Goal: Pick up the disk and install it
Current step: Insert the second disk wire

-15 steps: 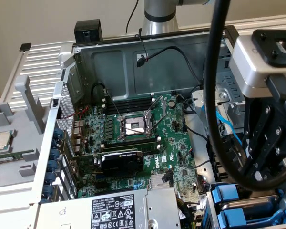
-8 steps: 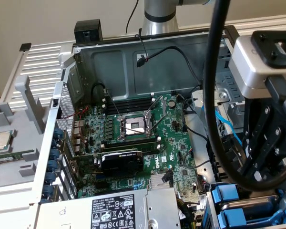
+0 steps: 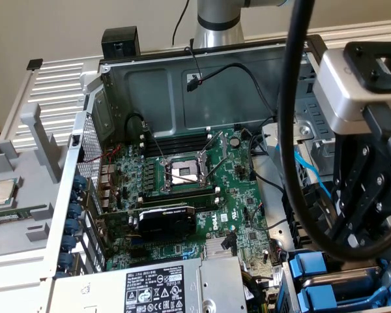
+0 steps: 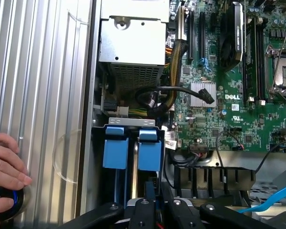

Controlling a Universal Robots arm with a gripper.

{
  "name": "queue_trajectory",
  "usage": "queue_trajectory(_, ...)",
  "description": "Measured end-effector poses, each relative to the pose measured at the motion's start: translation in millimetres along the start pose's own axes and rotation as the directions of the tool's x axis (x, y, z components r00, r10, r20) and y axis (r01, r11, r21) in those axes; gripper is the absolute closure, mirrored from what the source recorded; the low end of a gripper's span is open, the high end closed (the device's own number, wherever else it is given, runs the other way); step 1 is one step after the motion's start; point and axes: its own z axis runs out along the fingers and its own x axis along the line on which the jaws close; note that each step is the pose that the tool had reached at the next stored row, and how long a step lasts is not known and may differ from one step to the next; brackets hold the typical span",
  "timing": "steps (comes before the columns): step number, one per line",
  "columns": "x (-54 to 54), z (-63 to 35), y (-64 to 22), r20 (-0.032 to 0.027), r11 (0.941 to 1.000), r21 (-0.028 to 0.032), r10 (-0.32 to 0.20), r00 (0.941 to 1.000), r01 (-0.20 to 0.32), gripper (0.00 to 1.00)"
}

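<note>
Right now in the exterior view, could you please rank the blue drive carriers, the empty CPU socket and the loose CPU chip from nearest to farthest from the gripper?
1. Blue drive carriers: right under the gripper, lower right.
2. Empty CPU socket: mid motherboard.
3. Loose CPU chip: outside the case, far left.

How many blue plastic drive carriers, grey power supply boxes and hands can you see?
Blue drive carriers: 2
Grey power supply box: 1
Hand: 1
Total: 4
</note>
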Motion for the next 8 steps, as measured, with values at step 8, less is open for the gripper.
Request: queue_trajectory(8, 0.6, -0.1, -1.2, 0.0008, 1.0000, 0.0000, 0.001, 1.0000, -0.001, 0.84)
